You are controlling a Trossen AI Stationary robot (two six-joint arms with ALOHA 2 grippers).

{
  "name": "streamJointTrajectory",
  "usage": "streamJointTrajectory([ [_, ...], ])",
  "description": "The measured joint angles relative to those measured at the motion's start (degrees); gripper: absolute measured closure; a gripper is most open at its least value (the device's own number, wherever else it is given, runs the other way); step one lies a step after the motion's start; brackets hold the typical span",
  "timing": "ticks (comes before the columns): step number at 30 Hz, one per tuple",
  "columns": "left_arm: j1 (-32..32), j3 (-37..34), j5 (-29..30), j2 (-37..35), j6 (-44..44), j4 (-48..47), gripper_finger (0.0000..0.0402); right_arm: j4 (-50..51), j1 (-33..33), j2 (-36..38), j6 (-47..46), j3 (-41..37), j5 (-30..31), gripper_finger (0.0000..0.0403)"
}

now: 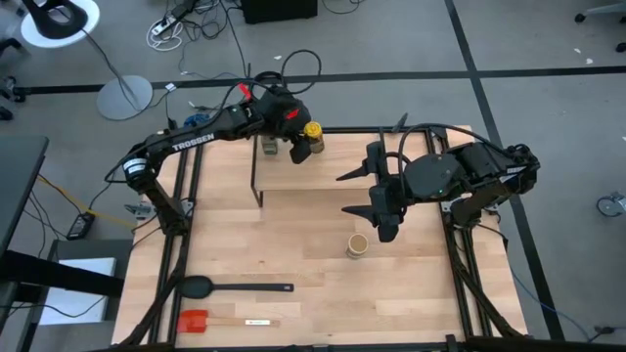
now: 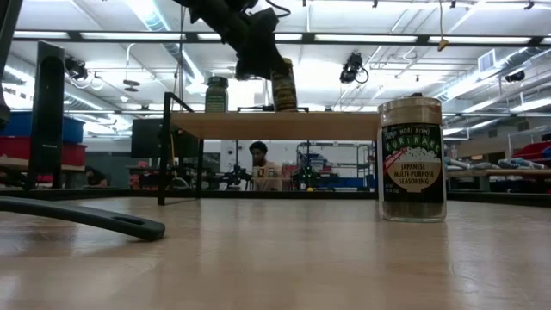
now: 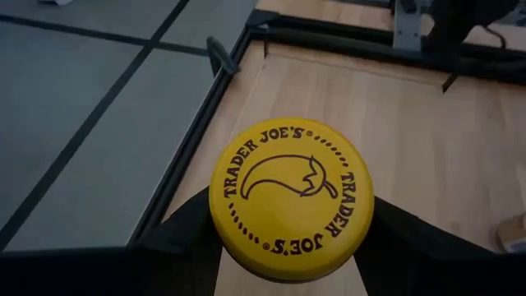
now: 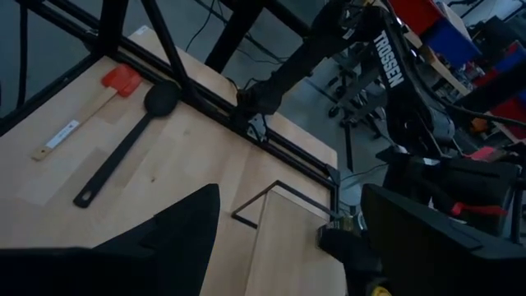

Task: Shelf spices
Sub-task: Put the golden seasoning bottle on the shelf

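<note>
The shelf [image 1: 293, 174] stands at the table's far edge. The green-lidded jar [image 1: 269, 147] [image 2: 216, 95] stands upright on its top. My left gripper [image 1: 298, 142] [image 3: 292, 242] hangs over the shelf, shut on the yellow-lidded jar [image 1: 313, 132] [image 2: 284, 84], to the right of the green one. The tan-topped jar [image 1: 357, 244] [image 2: 411, 159] stands on the table, near of the shelf. My right gripper [image 1: 342, 195] [image 4: 288, 247] is open over the shelf's near right end, fingers pointing toward the table's left, touching nothing. My left gripper pinches the yellow-lidded jar between its two fingers [image 3: 185, 234], just below the yellow lid [image 3: 292, 197]. It comes from above, slanting down. The jar hangs slightly tilted, with its base [image 2: 287, 107] at the shelf top; whether the base touches the board, I cannot tell.
A black spoon [image 1: 230, 287] [image 4: 123, 148] and a red spatula [image 1: 220, 321] [image 4: 82, 115] lie at the table's near left. The spoon's handle [image 2: 86, 217] reaches into the low view from the left. Open tabletop lies between shelf and utensils. A person [image 2: 258, 164] sits in the room beyond.
</note>
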State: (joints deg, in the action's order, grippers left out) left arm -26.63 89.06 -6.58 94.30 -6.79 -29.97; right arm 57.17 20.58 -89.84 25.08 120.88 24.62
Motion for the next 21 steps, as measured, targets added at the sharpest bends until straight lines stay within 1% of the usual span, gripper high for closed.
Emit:
streamJointTrajectory([
  [4, 0.13, 0.44, -0.52, 1.09, 1.17, 1.41, 0.0186, -0.21, 0.00, 0.00, 0.00, 0.00, 0.00, 0.0109],
  [7, 0.46, 3.38, -0.82, 3.62, 1.29, 0.11, 0.0186, -0.95, -0.01, 0.00, 0.23, 0.00, -0.01, 0.0109],
  [12, 1.79, 13.30, -0.82, 9.38, 0.92, -4.56, 0.0186, -1.31, 0.00, 0.00, 0.44, 0.00, 0.00, 0.0109],
  [17, 2.43, 24.78, -0.36, 15.87, -0.67, -12.69, 0.0186, -1.24, 0.00, 0.00, -0.01, 0.00, -0.01, 0.0109],
  [21, 2.43, 30.74, -0.20, 20.23, -1.14, -16.08, 0.0186, -0.86, 0.00, 0.00, -0.02, 0.00, -0.02, 0.0109],
])
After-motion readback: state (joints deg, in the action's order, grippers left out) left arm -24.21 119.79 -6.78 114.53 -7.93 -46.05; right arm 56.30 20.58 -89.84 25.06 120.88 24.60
